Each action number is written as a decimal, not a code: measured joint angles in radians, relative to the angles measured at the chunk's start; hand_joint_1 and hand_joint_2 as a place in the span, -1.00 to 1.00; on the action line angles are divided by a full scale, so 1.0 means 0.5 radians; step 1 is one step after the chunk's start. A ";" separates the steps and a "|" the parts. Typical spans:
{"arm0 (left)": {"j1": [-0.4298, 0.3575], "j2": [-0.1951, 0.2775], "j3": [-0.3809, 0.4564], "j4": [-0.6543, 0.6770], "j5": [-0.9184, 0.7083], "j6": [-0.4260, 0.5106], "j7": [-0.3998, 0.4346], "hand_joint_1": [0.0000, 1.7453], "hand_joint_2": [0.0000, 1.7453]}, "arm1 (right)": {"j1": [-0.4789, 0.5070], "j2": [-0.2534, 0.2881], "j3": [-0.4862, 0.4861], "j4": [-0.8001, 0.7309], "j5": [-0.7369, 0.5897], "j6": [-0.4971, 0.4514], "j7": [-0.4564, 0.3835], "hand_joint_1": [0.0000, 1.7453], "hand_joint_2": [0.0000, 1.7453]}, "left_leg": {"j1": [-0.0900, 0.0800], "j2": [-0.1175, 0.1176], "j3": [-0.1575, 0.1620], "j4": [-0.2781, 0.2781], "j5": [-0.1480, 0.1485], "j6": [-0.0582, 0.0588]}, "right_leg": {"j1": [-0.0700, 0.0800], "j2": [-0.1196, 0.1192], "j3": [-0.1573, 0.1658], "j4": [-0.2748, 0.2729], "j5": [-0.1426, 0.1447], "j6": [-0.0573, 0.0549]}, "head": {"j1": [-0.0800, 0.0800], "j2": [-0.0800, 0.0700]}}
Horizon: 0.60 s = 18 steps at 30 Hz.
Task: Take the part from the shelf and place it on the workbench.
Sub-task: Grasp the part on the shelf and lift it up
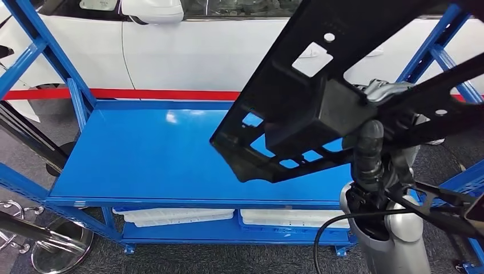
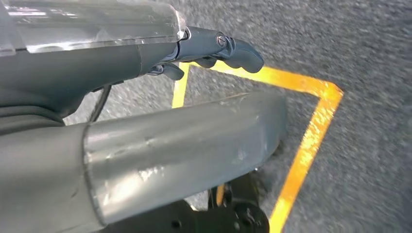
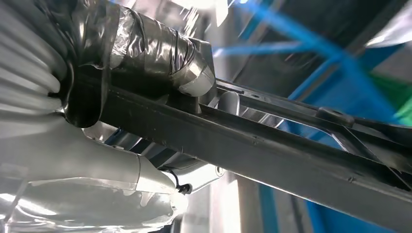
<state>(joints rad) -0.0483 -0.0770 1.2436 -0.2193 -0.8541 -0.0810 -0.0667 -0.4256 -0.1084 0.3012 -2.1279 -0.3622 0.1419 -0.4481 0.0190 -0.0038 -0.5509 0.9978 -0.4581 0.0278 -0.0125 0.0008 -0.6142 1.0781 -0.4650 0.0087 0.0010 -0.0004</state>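
Note:
In the head view a large black plastic part (image 1: pixel 319 103), a flat frame with cut-outs and a boxy block, hangs tilted above the right half of the blue shelf (image 1: pixel 142 154). My right hand (image 1: pixel 374 154) grips it from below near its right side. Seen from the right wrist, the tape-wrapped thumb (image 3: pixel 160 53) presses on a long black bar of the part (image 3: pixel 272 155). My left hand (image 2: pixel 228 48) hangs over grey floor with its fingers loosely apart and nothing in it.
The shelf's top board is bare blue metal, with slanted blue uprights (image 1: pixel 48 51) at both ends. White flat parts (image 1: pixel 177 216) lie on the lower level. A white car (image 1: pixel 188 51) stands behind. Yellow floor tape (image 2: pixel 311 141) runs below my left hand.

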 joint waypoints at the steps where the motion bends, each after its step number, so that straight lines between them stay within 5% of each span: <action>1: -0.003 -0.003 0.006 0.000 0.004 -0.001 -0.010 -1.00 -1.00 | 0.003 0.001 0.014 -0.021 -0.020 0.015 0.007 1.00 1.00 | -0.003 -0.002 -0.003 0.002 0.001 -0.011 | 0.004 0.001 0.038 -0.085 0.027 -0.006 | 0.000 0.000; 5: -0.008 -0.010 0.028 0.000 0.013 0.000 -0.037 -1.00 -1.00 | 0.021 0.002 0.044 -0.064 -0.062 0.057 0.006 1.00 1.00 | -0.006 -0.004 -0.020 0.010 -0.010 -0.059 | 0.007 0.002 0.040 -0.129 0.049 -0.041 | 0.000 0.000; 7: -0.010 -0.013 0.034 0.000 0.016 0.004 -0.067 -1.00 -1.00 | 0.048 0.002 0.053 -0.070 -0.092 0.110 -0.027 1.00 1.00 | -0.002 -0.002 -0.068 0.132 -0.111 -0.076 | -0.003 -0.004 0.033 -0.143 0.067 -0.069 | -0.001 0.000; 9: -0.012 -0.014 0.037 0.000 0.014 0.013 -0.089 -1.00 -1.00 | 0.110 0.001 0.059 -0.071 -0.087 0.158 -0.089 1.00 1.00 | 0.000 -0.001 -0.166 0.391 -0.265 -0.086 | 0.001 -0.011 0.015 -0.143 0.079 -0.083 | -0.001 0.000; 11: -0.010 -0.014 0.040 0.000 0.007 0.020 -0.097 -1.00 -1.00 | 0.198 -0.002 0.062 -0.071 -0.045 0.190 -0.161 1.00 1.00 | 0.001 0.000 -0.217 0.563 -0.335 -0.090 | 0.007 -0.017 -0.008 -0.138 0.092 -0.087 | -0.001 0.000; 13: -0.009 -0.013 0.041 0.000 -0.001 0.023 -0.098 -1.00 -1.00 | 0.278 -0.009 0.065 -0.071 0.014 0.220 -0.221 1.00 1.00 | 0.000 0.000 -0.119 0.434 -0.264 -0.081 | 0.009 -0.017 -0.028 -0.133 0.110 -0.082 | -0.001 0.000; 16: -0.019 -0.003 0.042 0.000 -0.014 0.029 -0.097 -1.00 -1.00 | 0.369 -0.030 0.068 -0.071 0.135 0.257 -0.305 1.00 1.00 | -0.013 0.000 0.120 0.024 -0.128 -0.051 | 0.013 -0.016 -0.042 -0.134 0.138 -0.060 | -0.001 0.000; 18: -0.022 0.008 0.042 0.000 -0.026 0.034 -0.096 -1.00 -1.00 | 0.425 -0.044 0.071 -0.071 0.223 0.256 -0.367 1.00 1.00 | -0.026 0.000 0.149 -0.050 -0.110 -0.035 | 0.012 -0.017 -0.043 -0.142 0.160 -0.034 | 0.000 0.000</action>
<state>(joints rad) -0.0592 -0.0731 1.2646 -0.2193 -0.8673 -0.0642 -0.1145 -0.2133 -0.1305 0.3368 -2.1633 -0.2507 0.2697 -0.6314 0.0058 -0.0038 -0.4766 0.9729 -0.5130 0.0102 -0.0065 -0.0078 -0.6358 1.0072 -0.3851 -0.0086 0.0009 -0.0004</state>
